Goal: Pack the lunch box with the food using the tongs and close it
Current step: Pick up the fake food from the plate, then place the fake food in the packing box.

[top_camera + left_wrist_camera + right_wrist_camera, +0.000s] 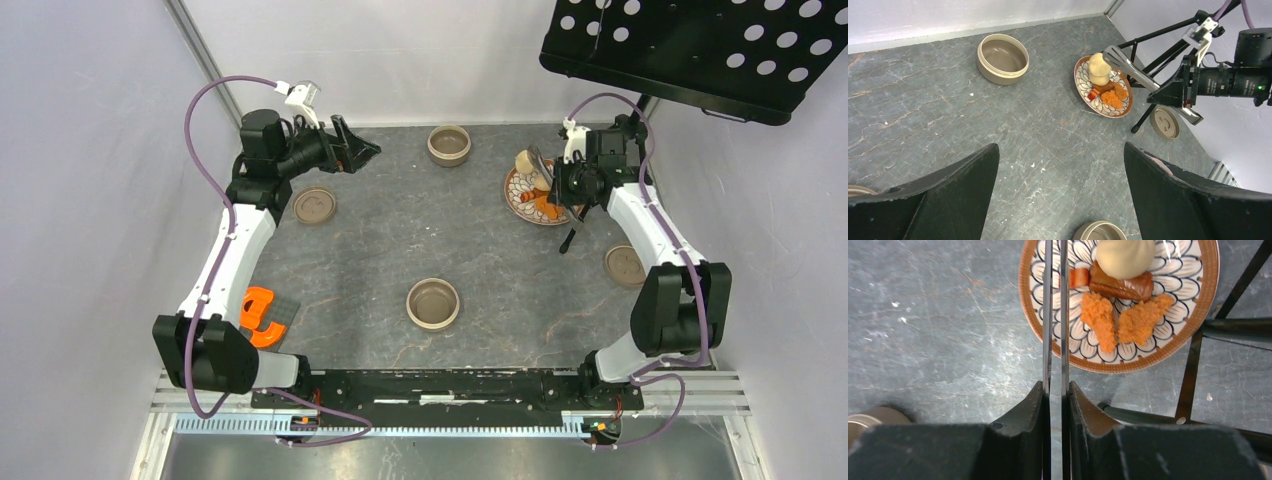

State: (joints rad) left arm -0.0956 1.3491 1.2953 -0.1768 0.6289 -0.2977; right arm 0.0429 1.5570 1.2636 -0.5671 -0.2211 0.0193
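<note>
My right gripper (pixel 1055 387) is shut on the tongs (pixel 1056 315), squeezing their two thin arms close together. The arms reach out over the left side of the patterned plate (pixel 1175 347). The food on it is a pale bun (pixel 1125 257), a brown piece (pixel 1120 287) and two orange crumbed chunks (pixel 1098 320). In the left wrist view the tongs (pixel 1130 67) end beside the bun (pixel 1099 70). Two open round tan lunch box tins stand at the back (pixel 449 145) and near the front (pixel 433 303). My left gripper (pixel 365 152) hovers open and empty at the back left.
Two tan lids lie flat, one on the left (pixel 315 205) and one on the right (pixel 625 265). A black music stand (pixel 690 40) overhangs the back right, its legs (pixel 1193 375) on the table beside the plate. An orange object (pixel 262 312) lies by the left arm.
</note>
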